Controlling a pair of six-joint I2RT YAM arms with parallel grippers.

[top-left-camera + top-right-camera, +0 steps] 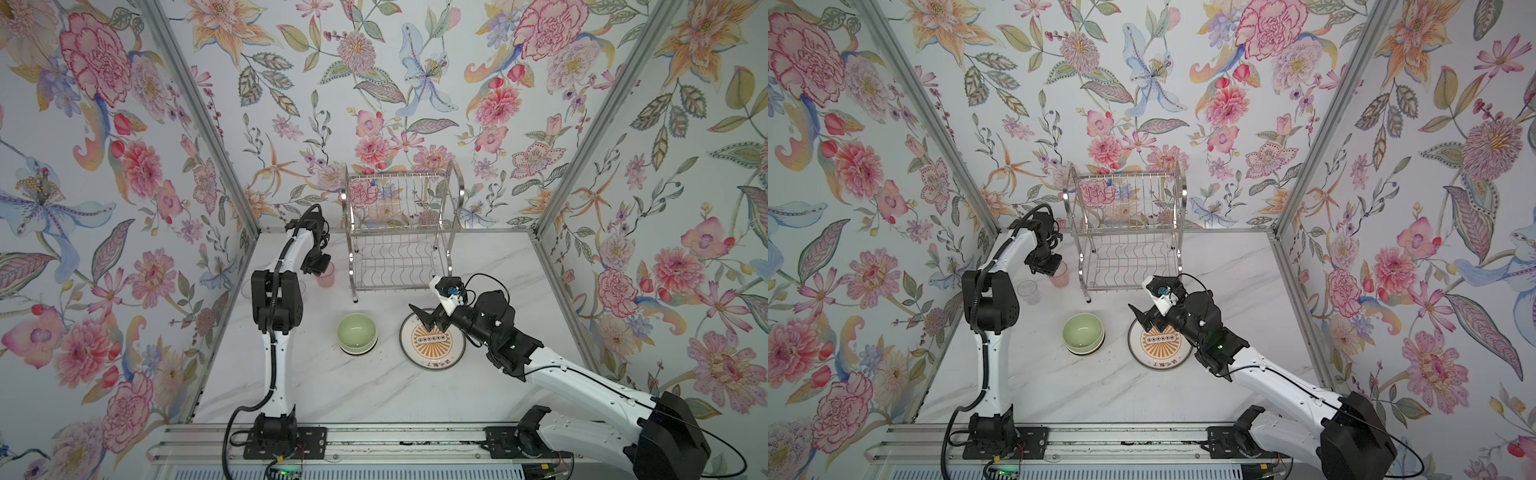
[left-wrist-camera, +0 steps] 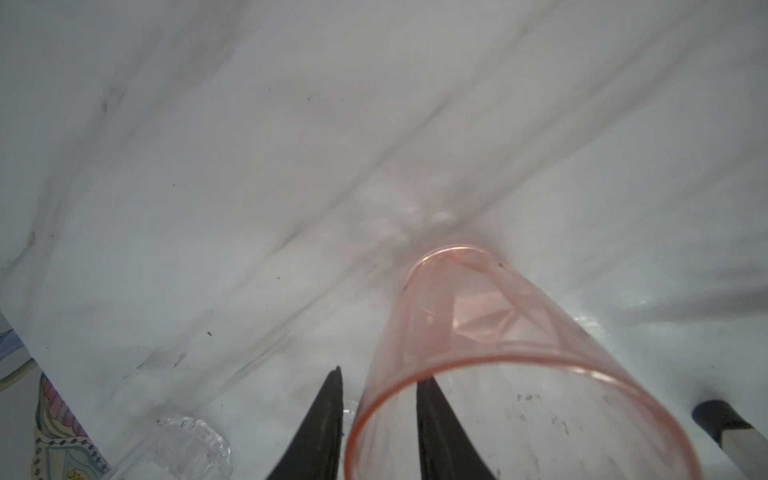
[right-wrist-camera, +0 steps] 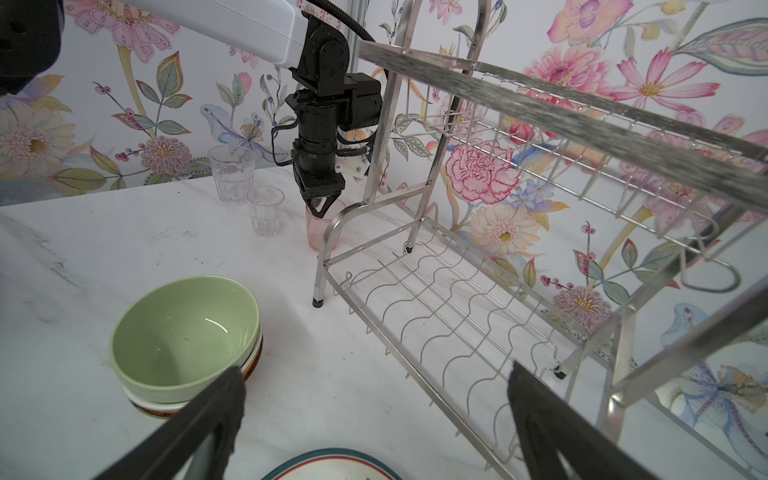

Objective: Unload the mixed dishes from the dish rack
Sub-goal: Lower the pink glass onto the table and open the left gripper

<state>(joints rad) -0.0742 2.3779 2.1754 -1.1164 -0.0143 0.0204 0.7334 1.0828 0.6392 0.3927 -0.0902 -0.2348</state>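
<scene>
The rack [image 1: 352, 249] stands bare on both tiers at the upper middle in both top views, so I judge the unloading to be all but done. The step in hand is setting down the pink cup [image 1: 327, 277]. It stands upright on the table [image 1: 374, 395], just left of the rack's left foot.

The left gripper [image 2: 380, 374] straddles the cup's rim, one finger inside and one outside. Its jaws are a little apart, with a gap to the wall, so it looks to be letting go rather than clamping. The next move calls for a straight lift, so the inner finger clears the rim without tipping the cup. It must also not knock the clear cups [image 3: 266, 210] just beside it.

The right gripper [image 1: 424, 318] hovers empty, jaws spread wide, over the upper edge of the plate [image 1: 432, 347] at the lower centre-right. The green bowl [image 1: 356, 332], stacked on others, sits left of the plate.

The table is white with grey marble veins and a few dark specks. Floral wallpaper [image 1: 374, 83] covers three walls. A metal rail [image 1: 374, 446] along the bottom edge carries both arm bases.
</scene>
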